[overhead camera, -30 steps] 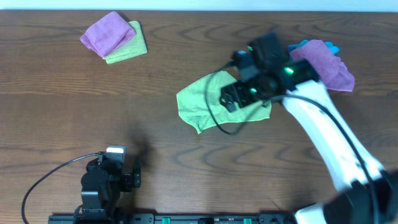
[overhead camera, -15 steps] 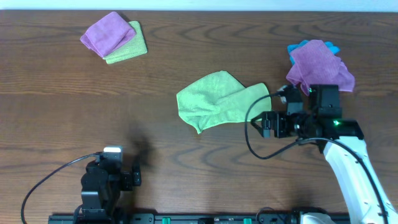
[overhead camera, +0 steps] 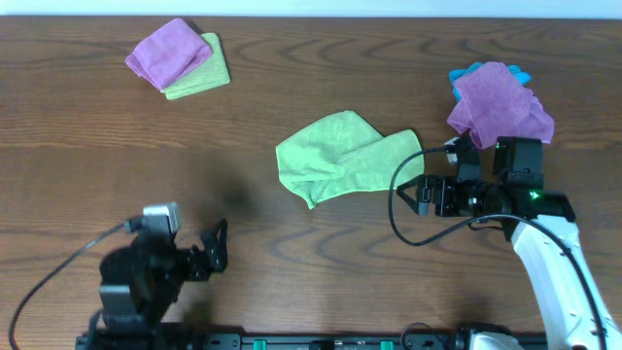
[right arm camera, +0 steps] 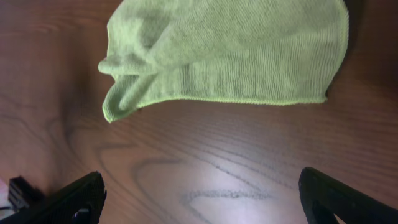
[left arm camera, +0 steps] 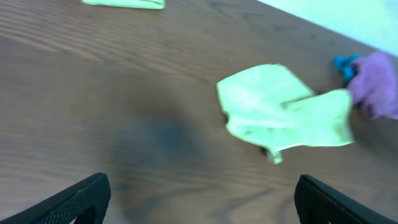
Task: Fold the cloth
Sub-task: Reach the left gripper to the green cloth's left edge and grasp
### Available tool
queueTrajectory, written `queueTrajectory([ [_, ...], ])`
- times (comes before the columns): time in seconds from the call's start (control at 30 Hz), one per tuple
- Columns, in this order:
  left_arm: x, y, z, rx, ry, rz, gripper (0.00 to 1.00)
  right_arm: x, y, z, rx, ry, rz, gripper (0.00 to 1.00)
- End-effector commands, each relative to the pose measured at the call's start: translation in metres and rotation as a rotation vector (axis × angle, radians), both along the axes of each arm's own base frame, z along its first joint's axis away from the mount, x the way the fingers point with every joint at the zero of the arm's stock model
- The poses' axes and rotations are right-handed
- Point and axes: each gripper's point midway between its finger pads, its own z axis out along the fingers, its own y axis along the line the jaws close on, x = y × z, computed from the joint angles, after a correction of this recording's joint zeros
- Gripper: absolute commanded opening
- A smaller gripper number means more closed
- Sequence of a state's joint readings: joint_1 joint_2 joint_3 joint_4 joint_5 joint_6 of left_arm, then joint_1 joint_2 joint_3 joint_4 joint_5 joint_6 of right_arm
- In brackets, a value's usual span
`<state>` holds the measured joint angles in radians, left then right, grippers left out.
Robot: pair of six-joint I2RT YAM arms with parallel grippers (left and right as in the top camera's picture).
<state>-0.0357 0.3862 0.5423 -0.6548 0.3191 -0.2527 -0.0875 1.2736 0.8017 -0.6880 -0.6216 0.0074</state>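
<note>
A light green cloth (overhead camera: 342, 157) lies crumpled and partly folded on the wooden table near the middle. It also shows in the left wrist view (left arm camera: 283, 110) and in the right wrist view (right arm camera: 230, 53). My right gripper (overhead camera: 416, 194) is open and empty, just right of the cloth's right edge; its fingertips frame bare wood in the right wrist view (right arm camera: 202, 196). My left gripper (overhead camera: 216, 248) is open and empty at the front left, well away from the cloth, with its jaws wide apart in the left wrist view (left arm camera: 202, 199).
A purple cloth (overhead camera: 167, 51) lies folded on a green one (overhead camera: 201, 76) at the back left. A purple cloth (overhead camera: 499, 100) on a blue one (overhead camera: 469, 74) lies at the back right, close to my right arm.
My right arm has pulled back off the green cloth to its right and let it go. My left arm has begun to swing out from its rest at the front left.
</note>
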Motion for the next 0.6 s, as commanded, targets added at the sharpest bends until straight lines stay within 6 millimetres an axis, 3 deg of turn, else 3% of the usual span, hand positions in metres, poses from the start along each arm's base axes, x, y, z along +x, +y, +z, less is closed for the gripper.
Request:
queueTrajectory([
  [0.0,0.011,-0.025,0.023,-0.158,0.092,-0.069,0.96,0.0,0.001,0.002,0.017,-0.01,0.006,0.99],
  [0.07,0.022,-0.043,0.033,-0.226,0.153,-0.16,0.95,0.0,0.001,0.002,0.017,-0.009,0.006,0.99],
  [0.13,0.028,-0.049,0.027,-0.263,0.211,-0.175,0.95,0.0,0.001,0.002,0.017,-0.01,0.005,0.99],
  [0.37,0.056,-0.052,-0.015,-0.489,0.505,0.042,0.95,-0.001,0.001,0.002,0.015,-0.005,0.004,0.99],
  [0.57,0.075,-0.075,-0.051,-0.585,0.665,0.001,0.95,-0.001,0.0,0.001,0.007,-0.004,0.0,0.99],
])
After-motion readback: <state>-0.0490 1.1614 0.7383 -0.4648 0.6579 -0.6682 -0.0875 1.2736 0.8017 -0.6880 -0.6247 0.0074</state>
